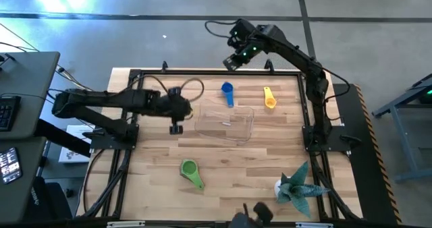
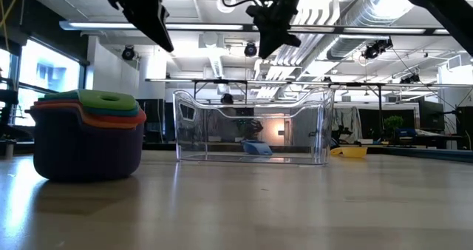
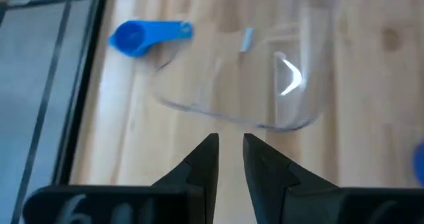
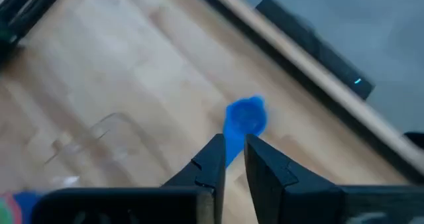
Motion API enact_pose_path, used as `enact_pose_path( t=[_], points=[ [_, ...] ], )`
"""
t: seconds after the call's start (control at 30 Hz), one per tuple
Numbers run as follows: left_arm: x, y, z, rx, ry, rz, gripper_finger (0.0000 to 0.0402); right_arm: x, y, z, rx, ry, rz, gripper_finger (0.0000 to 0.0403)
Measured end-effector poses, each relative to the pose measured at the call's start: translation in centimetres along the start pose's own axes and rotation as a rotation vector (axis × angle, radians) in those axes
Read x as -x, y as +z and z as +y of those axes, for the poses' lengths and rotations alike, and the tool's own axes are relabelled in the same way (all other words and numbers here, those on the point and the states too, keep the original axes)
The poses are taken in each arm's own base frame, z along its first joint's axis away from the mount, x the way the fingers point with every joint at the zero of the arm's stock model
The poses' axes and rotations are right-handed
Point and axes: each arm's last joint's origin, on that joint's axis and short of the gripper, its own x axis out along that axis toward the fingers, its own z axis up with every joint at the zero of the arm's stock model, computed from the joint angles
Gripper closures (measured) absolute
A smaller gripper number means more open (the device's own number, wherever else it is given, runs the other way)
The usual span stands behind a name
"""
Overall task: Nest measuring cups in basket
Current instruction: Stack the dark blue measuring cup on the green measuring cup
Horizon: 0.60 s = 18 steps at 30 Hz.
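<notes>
Item: measuring cups and clear basket, laid out on the wooden table [image 1: 155, 181] — none nested in the basket yet.

Blue cup [image 1: 227, 93] lies just beyond the far edge of the basket [image 1: 225, 123]; yellow cup [image 1: 269, 98] sits near it toward the right arm; green cup [image 1: 191, 173] lies well apart on the near side, showing in the low view as the top of a stack of several colours. All look like light, stiff, smooth plastic, likely slippery; the short flat handle or the thin rim is probably the surest hold. Basket: thin clear walls, light, liable to slide if nudged. Left gripper [image 1: 176, 126] hangs just beside the basket, fingers nearly together, grasping nothing. Right gripper [image 4: 229, 159] hovers over the blue cup, fingers narrowly parted, empty.
</notes>
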Motion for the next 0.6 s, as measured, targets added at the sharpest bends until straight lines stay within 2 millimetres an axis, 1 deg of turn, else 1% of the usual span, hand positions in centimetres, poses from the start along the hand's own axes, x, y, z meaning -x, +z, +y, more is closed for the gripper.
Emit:
enact_pose_path(
  t=[0.07,0.17,0.23,0.33,0.43,0.6],
  points=[
    [-0.2,-0.1,1.0,0.023,0.024,0.003,0.0342,-0.2,0.5,-0.9,-0.005,-0.021,-0.023,0.0338],
    [-0.6,-0.4,2.3,0.047,0.054,0.026,0.0342,-1.3,1.2,-1.9,-0.021,-0.030,-0.042,0.0315],
    [-0.7,-0.5,3.1,0.072,0.073,0.033,0.0342,-2.5,1.7,-2.5,-0.049,-0.038,-0.041,0.0303],
    [-0.9,-0.9,4.2,0.108,0.098,0.048,0.0342,-4.8,2.1,-3.1,-0.063,-0.047,-0.023,0.0296],
    [-1.1,-1.1,5.1,0.139,0.118,0.060,0.0342,-7.1,2.1,-3.4,-0.072,-0.055,0.029,0.0295],
    [-1.2,-1.5,6.2,0.180,0.145,0.074,0.0342,-10.1,1.8,-3.8,-0.078,-0.064,0.104,0.0295]
  ],
)
